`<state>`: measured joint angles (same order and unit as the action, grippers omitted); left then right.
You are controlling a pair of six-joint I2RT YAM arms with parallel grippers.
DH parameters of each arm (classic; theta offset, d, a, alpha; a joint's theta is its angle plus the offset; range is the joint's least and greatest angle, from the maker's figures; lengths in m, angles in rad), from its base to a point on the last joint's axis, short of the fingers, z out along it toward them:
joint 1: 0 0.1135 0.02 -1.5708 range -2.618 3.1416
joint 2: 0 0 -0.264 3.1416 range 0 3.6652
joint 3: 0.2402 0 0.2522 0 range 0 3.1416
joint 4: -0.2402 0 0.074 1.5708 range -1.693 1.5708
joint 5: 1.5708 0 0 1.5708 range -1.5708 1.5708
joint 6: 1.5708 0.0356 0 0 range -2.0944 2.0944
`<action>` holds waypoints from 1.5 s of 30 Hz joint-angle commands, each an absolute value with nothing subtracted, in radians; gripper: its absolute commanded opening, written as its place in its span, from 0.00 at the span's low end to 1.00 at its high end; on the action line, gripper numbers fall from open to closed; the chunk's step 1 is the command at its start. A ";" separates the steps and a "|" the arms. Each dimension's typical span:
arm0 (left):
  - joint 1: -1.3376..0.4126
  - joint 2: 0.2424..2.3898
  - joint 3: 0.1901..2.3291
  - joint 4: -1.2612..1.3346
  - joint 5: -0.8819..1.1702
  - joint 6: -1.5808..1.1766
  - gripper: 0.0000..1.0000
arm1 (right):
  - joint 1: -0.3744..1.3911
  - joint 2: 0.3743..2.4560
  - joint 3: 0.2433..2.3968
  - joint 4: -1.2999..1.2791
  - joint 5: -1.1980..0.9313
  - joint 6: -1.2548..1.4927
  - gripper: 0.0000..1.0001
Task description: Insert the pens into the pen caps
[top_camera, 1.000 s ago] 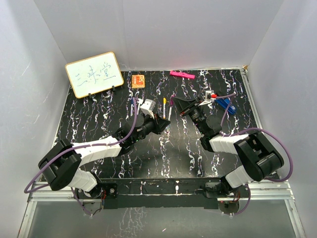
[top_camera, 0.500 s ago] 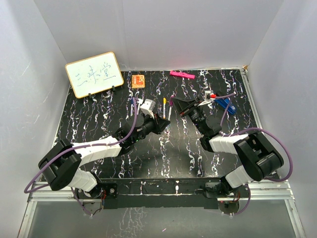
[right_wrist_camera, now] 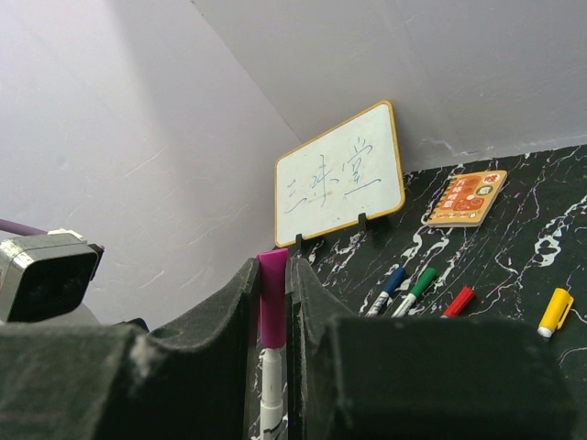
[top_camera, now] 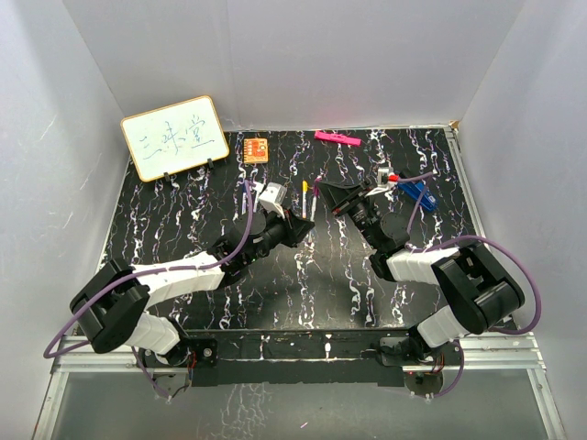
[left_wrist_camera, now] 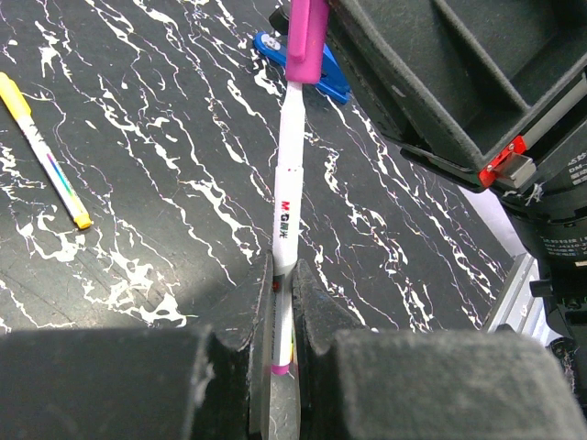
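Observation:
My left gripper (left_wrist_camera: 282, 275) is shut on a white pen (left_wrist_camera: 286, 197) near its magenta rear end. The pen's front end sits inside a magenta pen cap (left_wrist_camera: 307, 41). My right gripper (right_wrist_camera: 271, 270) is shut on that cap (right_wrist_camera: 272, 302), and the white barrel (right_wrist_camera: 271, 399) comes out below it. In the top view the two grippers hold their tips a little apart above mid-table, left (top_camera: 303, 224) and right (top_camera: 330, 196). A yellow-ended pen (left_wrist_camera: 41, 151) lies on the table to the left. A blue-capped pen (right_wrist_camera: 393, 284), a green-capped pen (right_wrist_camera: 420, 284), a red cap (right_wrist_camera: 459, 301) and a yellow cap (right_wrist_camera: 555, 312) lie further back.
A small whiteboard (top_camera: 174, 137) stands at the back left with an orange card (top_camera: 256, 148) beside it. A flat pink bar (top_camera: 337, 138) lies by the back wall. A blue clip-like object (top_camera: 417, 192) sits right of my right gripper. White walls enclose the black marbled table (top_camera: 183, 211).
The two grippers have edged slightly closer together, the right one shifting left. Both grips are unchanged.

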<state>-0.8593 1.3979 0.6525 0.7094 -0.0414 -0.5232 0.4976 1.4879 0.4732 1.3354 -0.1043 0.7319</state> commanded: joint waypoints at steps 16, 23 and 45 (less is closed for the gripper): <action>-0.857 1.364 0.692 0.783 -0.057 -0.499 0.00 | 0.515 1.513 0.477 1.356 -0.136 0.704 0.00; -0.842 1.390 0.720 0.828 -0.113 -0.513 0.00 | 0.520 1.508 0.472 1.314 -0.170 0.707 0.00; -0.678 1.510 0.862 1.060 0.014 -0.633 0.00 | 0.598 1.505 0.507 0.946 -0.111 0.605 0.00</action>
